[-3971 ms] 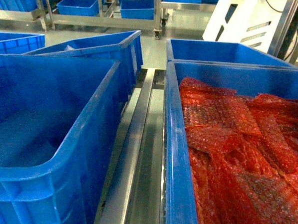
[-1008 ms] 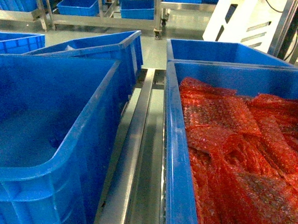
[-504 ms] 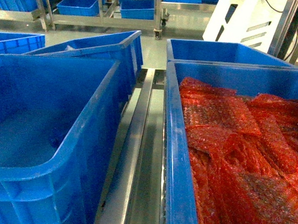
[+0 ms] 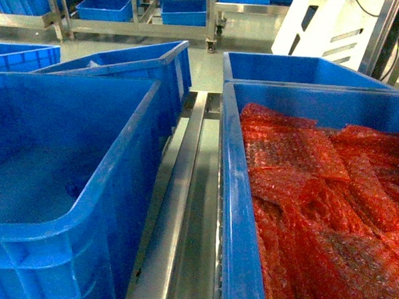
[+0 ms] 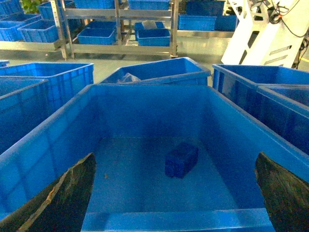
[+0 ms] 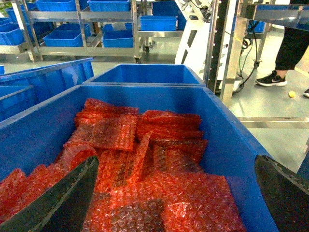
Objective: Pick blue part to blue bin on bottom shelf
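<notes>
The head camera looks forward and slanting down, close over the left large blue plastic bin [image 4: 64,182], the right blue plastic bin of red bubble wrap [image 4: 317,196] and the steel divider rail [image 4: 183,209] between them. The left wrist camera looks into the left bin [image 5: 145,111]; the right wrist camera into the red-filled bin [image 6: 145,159]. All views share the far steel rack of small blue bins [image 4: 126,12].

Left bin [image 4: 83,204] and right bin [image 4: 240,212] side by side on bottom shelf [image 4: 183,209], divider rail between. Part [image 5: 181,159] inside left bin, mid-floor. Bubble-wrap bags [image 6: 145,159] fill right bin. More bins behind both.
</notes>
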Robot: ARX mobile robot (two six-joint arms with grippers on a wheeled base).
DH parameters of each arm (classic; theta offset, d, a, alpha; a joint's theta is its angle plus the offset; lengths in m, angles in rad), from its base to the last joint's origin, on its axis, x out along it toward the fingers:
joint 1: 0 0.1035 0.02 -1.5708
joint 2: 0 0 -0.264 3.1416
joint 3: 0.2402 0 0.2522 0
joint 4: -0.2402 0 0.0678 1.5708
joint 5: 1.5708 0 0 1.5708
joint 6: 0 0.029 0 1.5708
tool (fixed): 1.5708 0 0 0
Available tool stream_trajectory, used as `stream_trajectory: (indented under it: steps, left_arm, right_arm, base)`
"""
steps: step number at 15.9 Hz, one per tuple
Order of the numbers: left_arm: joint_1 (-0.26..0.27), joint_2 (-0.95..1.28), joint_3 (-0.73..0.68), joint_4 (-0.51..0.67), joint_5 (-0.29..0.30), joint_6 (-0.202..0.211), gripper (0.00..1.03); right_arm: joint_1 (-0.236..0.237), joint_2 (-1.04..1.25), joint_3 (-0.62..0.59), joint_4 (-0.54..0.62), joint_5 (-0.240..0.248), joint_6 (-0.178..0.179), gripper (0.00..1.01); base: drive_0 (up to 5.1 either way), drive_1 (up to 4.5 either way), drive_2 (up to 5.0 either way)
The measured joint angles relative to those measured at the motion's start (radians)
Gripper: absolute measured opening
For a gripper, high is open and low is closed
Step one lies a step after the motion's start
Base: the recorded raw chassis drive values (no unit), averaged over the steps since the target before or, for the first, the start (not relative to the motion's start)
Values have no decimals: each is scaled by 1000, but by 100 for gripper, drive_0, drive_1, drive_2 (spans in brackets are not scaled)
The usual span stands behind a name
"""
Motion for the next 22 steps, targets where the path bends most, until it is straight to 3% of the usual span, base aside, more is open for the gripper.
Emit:
stream_trajectory:
  steps: [22]
  left_arm:
    - [0,0,0,0,0,0,98]
  right_arm:
    - [0,0,0,0,0,0,98]
  base:
    - [0,0,0]
